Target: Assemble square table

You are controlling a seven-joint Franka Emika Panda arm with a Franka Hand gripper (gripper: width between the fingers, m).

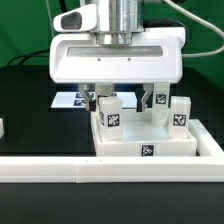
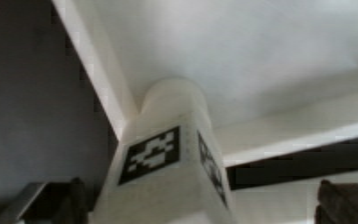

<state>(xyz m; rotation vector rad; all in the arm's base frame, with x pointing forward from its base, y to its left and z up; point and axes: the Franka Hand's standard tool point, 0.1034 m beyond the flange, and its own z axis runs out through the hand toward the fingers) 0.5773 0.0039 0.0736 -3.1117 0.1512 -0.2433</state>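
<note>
Hovering low over the square table [image 1: 150, 140], the gripper [image 1: 103, 103] straddles one leg [image 1: 108, 113] that stands upright on the slab near the corner at the exterior view's left. The slab lies flat on the black tabletop [image 1: 25, 110], a little behind the long white rail fence [image 1: 60, 171] at the front; three further legs stand on it, one at the back left and two toward the exterior view's right [image 1: 180, 112]. The marker board [image 1: 68, 99] lies behind, partly hidden by the gripper body. In the wrist view the tagged leg [image 2: 167, 150] fills the space between the two dark fingers [image 2: 43, 200], which appear spread to either side of it with a gap showing, so they are judged apart and not yet clamped. All parts look to be rigid, light, smooth plastic: a leg should neither bend nor crush, but its slick faces may slip or twist under a weak pinch. The best hold is probably across two flat opposite sides of the block, above its midpoint, keeping it vertical.
</note>
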